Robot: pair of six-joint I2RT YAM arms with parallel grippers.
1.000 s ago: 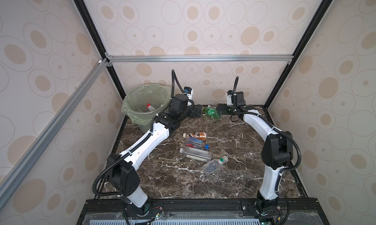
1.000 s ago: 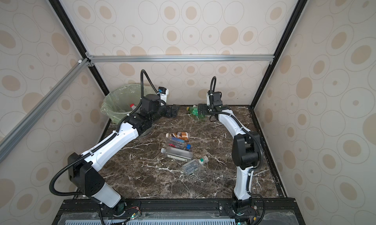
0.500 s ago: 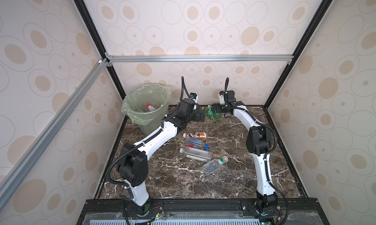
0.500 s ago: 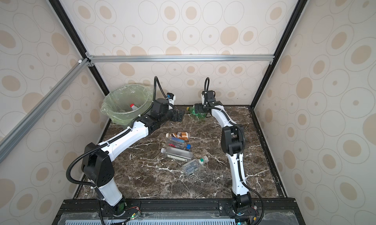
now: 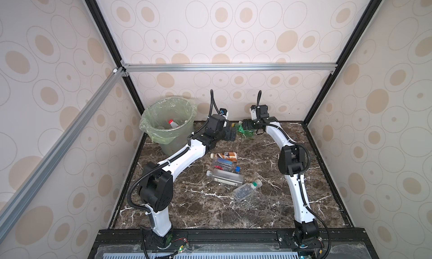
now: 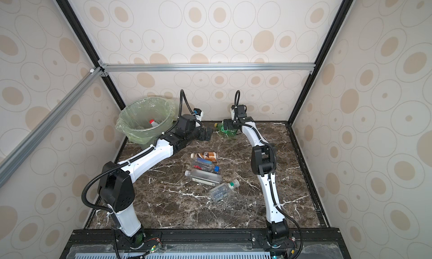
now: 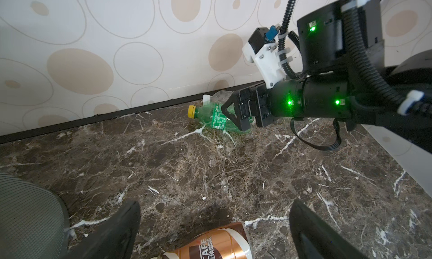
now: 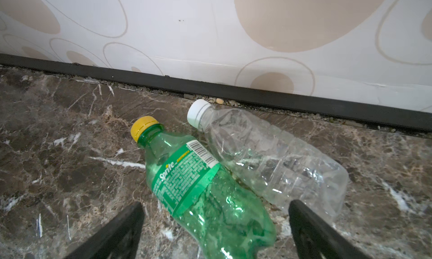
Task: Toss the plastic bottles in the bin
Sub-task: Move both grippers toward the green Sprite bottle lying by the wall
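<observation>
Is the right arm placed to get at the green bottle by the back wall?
Likely yes: the right end effector is open with the green bottle between its jaws, nothing over it. The clear bottle close beside may get nudged.

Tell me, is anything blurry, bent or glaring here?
In both top views the light is soft and even, and the wide lens splays the frame posts outward. In the left wrist view green lamps flare on the right arm. In the right wrist view the green bottle is crisp, its label readable; the clear bottle glints.
</observation>
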